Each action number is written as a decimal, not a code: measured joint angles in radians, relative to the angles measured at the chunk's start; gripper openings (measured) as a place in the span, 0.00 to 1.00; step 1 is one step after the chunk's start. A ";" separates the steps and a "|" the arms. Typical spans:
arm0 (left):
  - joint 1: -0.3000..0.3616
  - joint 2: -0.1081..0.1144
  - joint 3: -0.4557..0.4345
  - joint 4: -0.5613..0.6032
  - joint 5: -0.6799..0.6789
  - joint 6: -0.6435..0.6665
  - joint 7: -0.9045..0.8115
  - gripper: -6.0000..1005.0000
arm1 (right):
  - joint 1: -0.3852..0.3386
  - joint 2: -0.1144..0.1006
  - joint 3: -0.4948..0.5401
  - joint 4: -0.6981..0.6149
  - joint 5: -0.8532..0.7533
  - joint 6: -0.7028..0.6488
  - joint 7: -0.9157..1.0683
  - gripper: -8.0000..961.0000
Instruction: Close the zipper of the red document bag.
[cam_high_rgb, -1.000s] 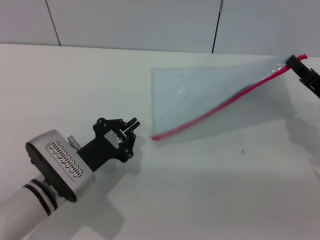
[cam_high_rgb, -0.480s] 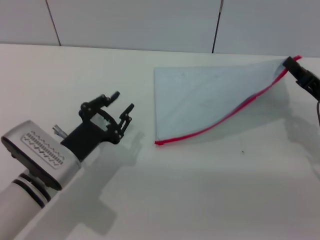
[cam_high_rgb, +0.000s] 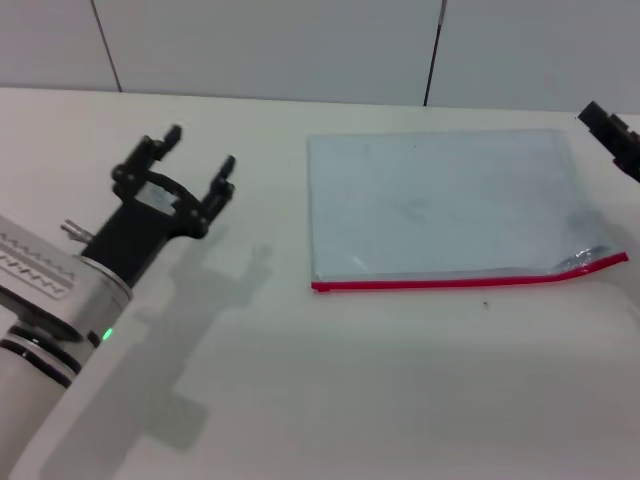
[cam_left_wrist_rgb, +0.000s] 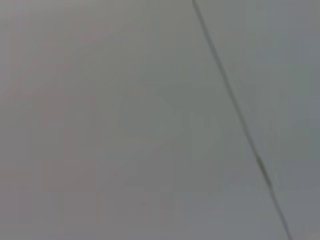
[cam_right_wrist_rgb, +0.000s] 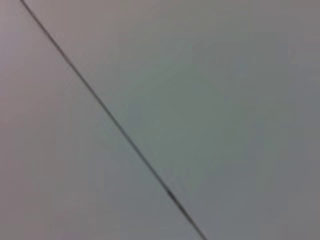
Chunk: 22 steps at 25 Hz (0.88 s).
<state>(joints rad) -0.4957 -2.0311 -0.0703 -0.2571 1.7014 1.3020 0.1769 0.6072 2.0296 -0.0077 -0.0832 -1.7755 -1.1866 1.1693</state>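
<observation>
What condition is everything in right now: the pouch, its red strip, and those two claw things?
clear document bag: lying flat on the white table, held by nothing.
zipper: along the bag's near edge, straight except for its right end, which lifts and kinks.
left gripper: open, raised, off to the left of the bag, holding nothing.
right gripper: at the picture's right edge, clear of the bag; fingers not visible.

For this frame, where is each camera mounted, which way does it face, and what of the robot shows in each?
Head view: on the robot's head, looking forward and down at the white table; shows the document bag lying flat with its red zipper nearest, the left gripper open, and the right gripper at the picture's edge.
Left wrist view: on the left wrist, facing a plain pale surface with one thin dark seam; no fingers show.
Right wrist view: on the right wrist, facing the same sort of surface and seam; no fingers show.
Shared: both wrist views show only a seam.
</observation>
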 joint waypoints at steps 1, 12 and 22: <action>0.003 0.000 -0.018 0.004 0.000 0.008 -0.018 0.66 | -0.003 0.000 0.000 0.000 0.008 -0.007 -0.012 0.38; 0.017 0.001 -0.145 0.084 -0.068 0.058 -0.307 0.68 | -0.045 0.006 0.002 0.112 0.175 -0.129 -0.378 0.54; 0.030 0.002 -0.146 0.089 -0.111 0.098 -0.370 0.68 | -0.080 0.012 0.010 0.236 0.303 -0.225 -0.709 0.53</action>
<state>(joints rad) -0.4658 -2.0293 -0.2163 -0.1680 1.5902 1.4003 -0.1926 0.5267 2.0412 0.0022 0.1525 -1.4724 -1.4118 0.4604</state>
